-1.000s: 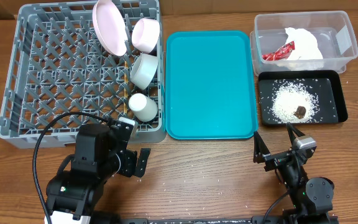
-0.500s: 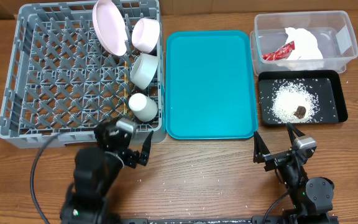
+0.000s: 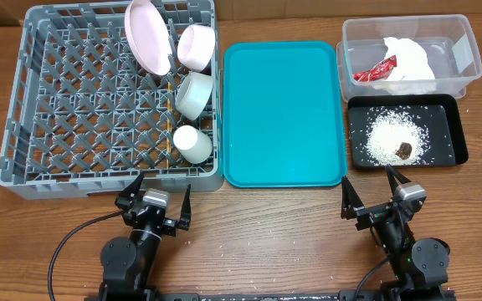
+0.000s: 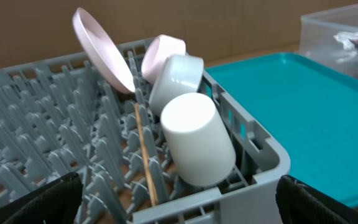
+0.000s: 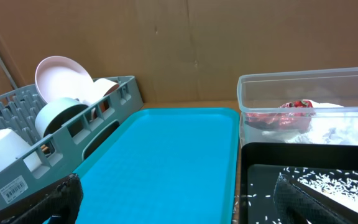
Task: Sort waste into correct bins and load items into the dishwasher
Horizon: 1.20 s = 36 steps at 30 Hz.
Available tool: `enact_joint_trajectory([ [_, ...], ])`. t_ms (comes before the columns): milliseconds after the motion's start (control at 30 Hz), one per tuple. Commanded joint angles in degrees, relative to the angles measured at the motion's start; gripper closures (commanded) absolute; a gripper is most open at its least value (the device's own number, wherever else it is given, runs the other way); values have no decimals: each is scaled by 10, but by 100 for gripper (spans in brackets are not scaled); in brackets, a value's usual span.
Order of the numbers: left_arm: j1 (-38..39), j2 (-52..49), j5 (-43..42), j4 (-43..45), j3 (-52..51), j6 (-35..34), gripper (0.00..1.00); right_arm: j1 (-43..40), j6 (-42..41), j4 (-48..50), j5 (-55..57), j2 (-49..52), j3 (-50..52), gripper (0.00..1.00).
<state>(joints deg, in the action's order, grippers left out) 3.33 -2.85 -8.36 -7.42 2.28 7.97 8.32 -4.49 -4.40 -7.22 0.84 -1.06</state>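
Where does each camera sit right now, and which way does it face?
Overhead: above the table, looking straight down on dish rack, teal tray, clear tub, black tray; both arms at the bottom edge, left gripper and right gripper open.
Left wrist: low at the rack's near right corner, facing across it at white cup and chopstick; dark fingers in bottom corners.
Right wrist: low, facing along the teal tray, tub and black tray at right; fingers in bottom corners.
Shared: both wrist views show cup and teal tray.
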Motion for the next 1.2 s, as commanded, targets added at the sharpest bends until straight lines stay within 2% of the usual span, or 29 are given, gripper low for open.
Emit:
enact_joint_trajectory([
  [0,-3,27,13,8,-7,12,0,-1,-4,2,1,-7,6,0],
  [133,-4,27,13,37,-20,6,0,-1,-4,2,1,-7,6,0],
  [1167,-4,26,13,37,-20,6,0,-1,-4,2,1,-7,6,0],
])
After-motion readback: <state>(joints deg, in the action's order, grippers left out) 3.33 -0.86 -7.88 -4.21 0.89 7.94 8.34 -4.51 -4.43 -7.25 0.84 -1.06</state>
